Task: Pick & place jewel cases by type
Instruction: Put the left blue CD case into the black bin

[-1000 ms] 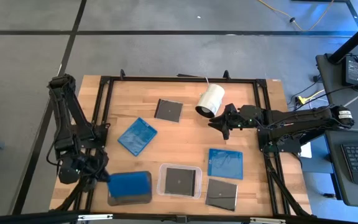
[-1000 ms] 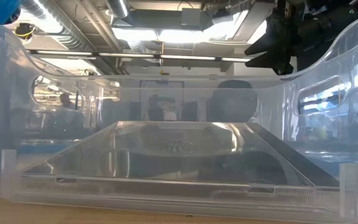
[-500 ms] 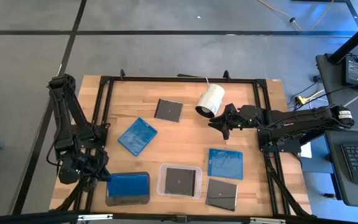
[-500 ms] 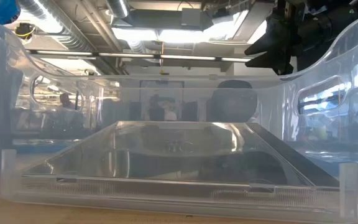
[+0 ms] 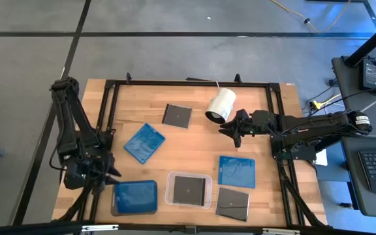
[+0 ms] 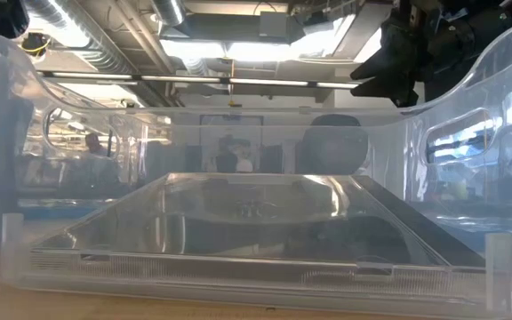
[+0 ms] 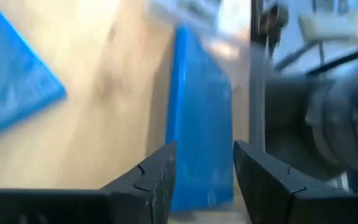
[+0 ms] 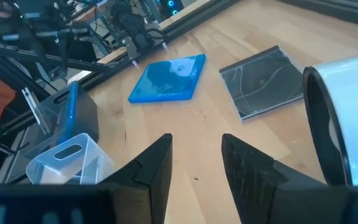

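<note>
Wooden tabletop carries everything. At its near-left corner the left gripper, jaws released, sits beside a blue jewel case lying in the dark tray; it should retreat straight, without nudging. Right gripper waits, jaws parted, beside the white cylinder.

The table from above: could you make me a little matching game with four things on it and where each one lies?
Things:
1. white cylinder
2. blue case on the dark tray
3. dark case in the clear tray
4. left gripper

Places:
A. middle of the near edge
B. near left corner
C. far side, beside the right gripper
D. just left of the dark tray

Pairs: 1-C, 2-B, 3-A, 4-D
</note>
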`<state>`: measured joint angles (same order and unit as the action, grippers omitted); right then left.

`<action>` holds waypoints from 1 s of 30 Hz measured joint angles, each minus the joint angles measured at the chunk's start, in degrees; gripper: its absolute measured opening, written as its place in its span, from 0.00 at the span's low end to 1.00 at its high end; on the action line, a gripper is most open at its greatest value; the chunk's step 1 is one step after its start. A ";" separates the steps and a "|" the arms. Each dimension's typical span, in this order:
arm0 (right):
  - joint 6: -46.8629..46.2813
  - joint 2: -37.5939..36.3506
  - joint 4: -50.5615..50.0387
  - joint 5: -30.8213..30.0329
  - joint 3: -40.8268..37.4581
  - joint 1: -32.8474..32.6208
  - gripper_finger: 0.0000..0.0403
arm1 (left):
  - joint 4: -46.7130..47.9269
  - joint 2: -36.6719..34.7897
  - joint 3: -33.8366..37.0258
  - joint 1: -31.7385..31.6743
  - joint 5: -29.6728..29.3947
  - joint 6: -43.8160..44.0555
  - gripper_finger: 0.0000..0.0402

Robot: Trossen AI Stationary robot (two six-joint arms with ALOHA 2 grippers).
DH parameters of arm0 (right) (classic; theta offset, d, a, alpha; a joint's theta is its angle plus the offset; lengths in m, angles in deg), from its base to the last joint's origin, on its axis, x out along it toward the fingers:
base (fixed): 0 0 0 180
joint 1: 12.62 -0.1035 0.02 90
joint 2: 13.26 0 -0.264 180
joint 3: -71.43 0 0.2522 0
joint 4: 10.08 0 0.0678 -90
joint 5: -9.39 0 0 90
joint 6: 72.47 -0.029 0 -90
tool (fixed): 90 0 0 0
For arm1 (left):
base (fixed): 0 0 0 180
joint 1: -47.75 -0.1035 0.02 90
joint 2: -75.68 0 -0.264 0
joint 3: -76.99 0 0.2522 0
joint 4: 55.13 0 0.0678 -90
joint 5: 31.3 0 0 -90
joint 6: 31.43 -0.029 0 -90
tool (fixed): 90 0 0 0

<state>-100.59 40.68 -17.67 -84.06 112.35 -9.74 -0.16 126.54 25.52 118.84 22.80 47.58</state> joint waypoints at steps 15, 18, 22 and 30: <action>7.52 -0.01 0.05 -0.04 0.00 0.00 0.36 | -0.09 -6.77 0.00 -14.92 -19.72 -19.66 0.39; 9.30 0.01 0.02 -0.04 0.00 0.00 0.36 | -0.14 -6.75 0.00 -19.91 -17.08 -22.27 0.39; 11.96 0.00 0.05 -0.02 -0.02 0.00 0.36 | -0.17 -6.31 0.00 -27.54 -10.57 -24.62 0.38; 13.84 1.34 -0.30 -0.02 -0.20 0.00 0.36 | -0.22 -3.33 0.00 -44.20 5.55 -32.09 0.37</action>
<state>-86.75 42.02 -17.97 -84.08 112.15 -9.74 -0.38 123.21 25.52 74.64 28.35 15.48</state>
